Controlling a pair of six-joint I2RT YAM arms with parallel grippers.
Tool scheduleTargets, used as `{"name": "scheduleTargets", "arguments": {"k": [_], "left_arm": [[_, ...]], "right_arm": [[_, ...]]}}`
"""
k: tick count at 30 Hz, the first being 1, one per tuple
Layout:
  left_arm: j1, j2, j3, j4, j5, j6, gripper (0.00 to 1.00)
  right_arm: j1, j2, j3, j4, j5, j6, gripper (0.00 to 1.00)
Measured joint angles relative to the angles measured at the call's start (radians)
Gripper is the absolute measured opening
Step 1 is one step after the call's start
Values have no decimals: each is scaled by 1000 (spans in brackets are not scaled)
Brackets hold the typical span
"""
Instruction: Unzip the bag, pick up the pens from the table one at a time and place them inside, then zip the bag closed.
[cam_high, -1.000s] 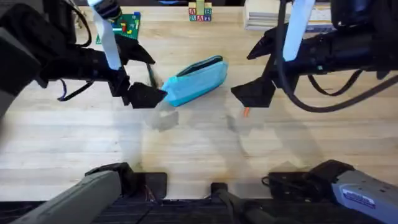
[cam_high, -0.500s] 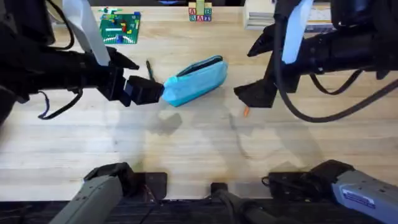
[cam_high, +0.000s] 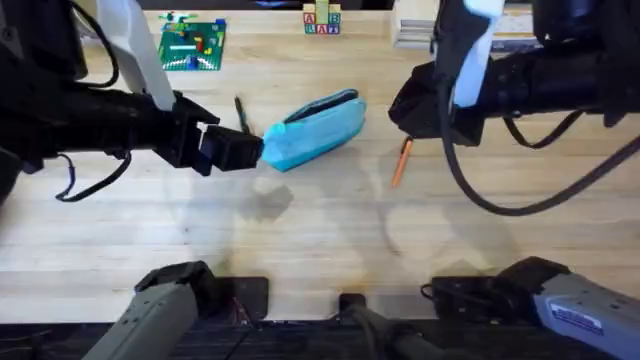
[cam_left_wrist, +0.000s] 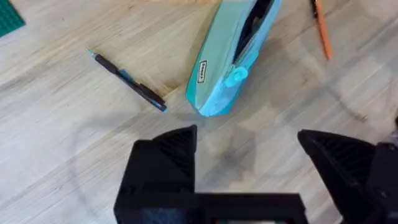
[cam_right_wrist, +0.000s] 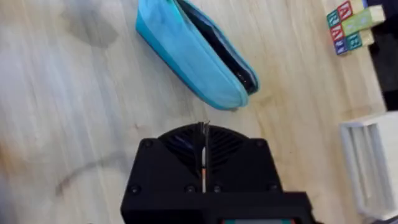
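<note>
The light blue bag (cam_high: 314, 129) lies slanted at mid-table, and its zipper gapes open on a dark inside (cam_left_wrist: 234, 57) (cam_right_wrist: 194, 55). My left gripper (cam_high: 238, 150) (cam_left_wrist: 249, 155) hovers open just off the bag's near-left end. A black pen (cam_high: 241, 113) (cam_left_wrist: 127, 81) rests on the table beside that end. To the right of the bag lies an orange pen (cam_high: 401, 162) (cam_left_wrist: 321, 28). Just behind the orange pen, above the table, my right gripper (cam_high: 412, 108) (cam_right_wrist: 204, 155) is shut with nothing between its fingers.
A green brick plate (cam_high: 193, 43) sits at the back left of the wooden table (cam_high: 320, 230). Letter blocks (cam_high: 321, 20) (cam_right_wrist: 348, 25) stand at the back centre, and a white stack (cam_high: 415, 25) lies at the back right.
My right gripper has shut almost in place, uncovering more of the orange pen. The left arm has shifted slightly left and stays open by the bag's end.
</note>
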Motion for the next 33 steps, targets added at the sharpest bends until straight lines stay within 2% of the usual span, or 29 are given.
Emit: {"name": "scheduleTargets", "arguments": {"k": [1, 2, 10, 24, 29, 33], "left_arm": [[0, 0, 0, -2, 0, -1, 996], [0, 0, 0, -6, 0, -2, 996], [0, 0, 0, -24, -3, -5, 996], [0, 0, 0, -24, -3, -5, 996], [0, 0, 0, -24, -3, -5, 996], [0, 0, 0, -24, -3, -5, 996]], "right_arm": [[0, 0, 0, 3, 0, -93, 32], [0, 0, 0, 6, 0, -122, 32], [0, 38, 0, 125, 1, -258, 28], [-6, 197, 0, 299, -5, -336, 28], [-56, 247, 13, 333, -79, -337, 28], [-105, 304, 70, 334, -151, -337, 28]]}}
